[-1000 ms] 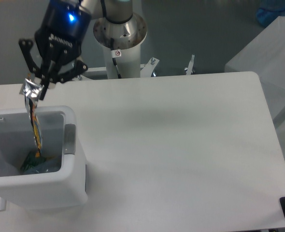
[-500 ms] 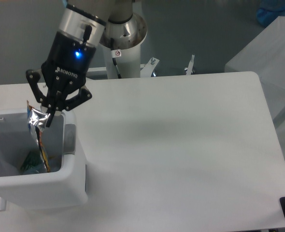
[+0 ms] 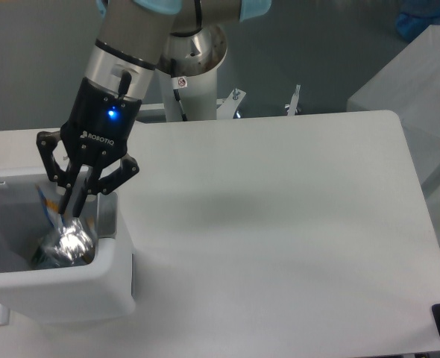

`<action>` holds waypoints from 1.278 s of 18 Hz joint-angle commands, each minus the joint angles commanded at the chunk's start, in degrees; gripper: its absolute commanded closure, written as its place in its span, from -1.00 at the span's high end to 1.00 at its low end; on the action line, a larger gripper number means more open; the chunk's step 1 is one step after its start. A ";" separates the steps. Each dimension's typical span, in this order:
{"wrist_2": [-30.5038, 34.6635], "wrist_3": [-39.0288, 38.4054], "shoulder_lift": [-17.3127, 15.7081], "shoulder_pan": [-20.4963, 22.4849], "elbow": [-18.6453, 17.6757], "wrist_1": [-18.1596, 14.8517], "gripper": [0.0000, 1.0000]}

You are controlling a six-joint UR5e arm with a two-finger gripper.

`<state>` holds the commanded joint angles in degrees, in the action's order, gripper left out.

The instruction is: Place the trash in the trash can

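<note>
While the black two-finger gripper (image 3: 72, 215) reaches down into the open top of the boxy white plastic trash can (image 3: 63, 294), its jaws are starting to open, letting go of a crumpled silver foil piece (image 3: 68, 240) — the shiny wad is just below the fingertips, inside the can near its right inner wall. A strip of blue snack wrapper (image 3: 47, 204) shows just to the left of the fingers, also within the can; whether it is caught in the jaws or merely lies beside them cannot be told. Down at the bottom of the can, partly hidden behind the foil, some greenish-blue material is visible, too dim to name.

The trash can sits at the front left corner of the white table (image 3: 280, 224), with its grey latch (image 3: 107, 215) on the right-hand side, just beside the gripper's outer linkage. The gripper body, black with a lit blue spot, tilts down from the silver-and-black arm (image 3: 130, 52), which rises from a white base column (image 3: 194, 74) at the far edge of the table.
</note>
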<state>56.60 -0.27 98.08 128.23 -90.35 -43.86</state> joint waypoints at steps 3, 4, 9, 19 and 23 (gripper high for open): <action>1.84 2.29 -0.09 0.00 0.44 0.00 0.38; 3.06 2.99 -0.17 0.09 0.79 -0.09 0.57; 9.05 5.54 1.67 2.62 4.82 -0.09 1.00; 23.72 25.21 8.79 11.24 14.68 -0.88 1.00; 23.64 36.71 4.94 14.93 12.31 -7.00 1.00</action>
<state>80.24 36.44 103.02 143.16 -78.04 -50.86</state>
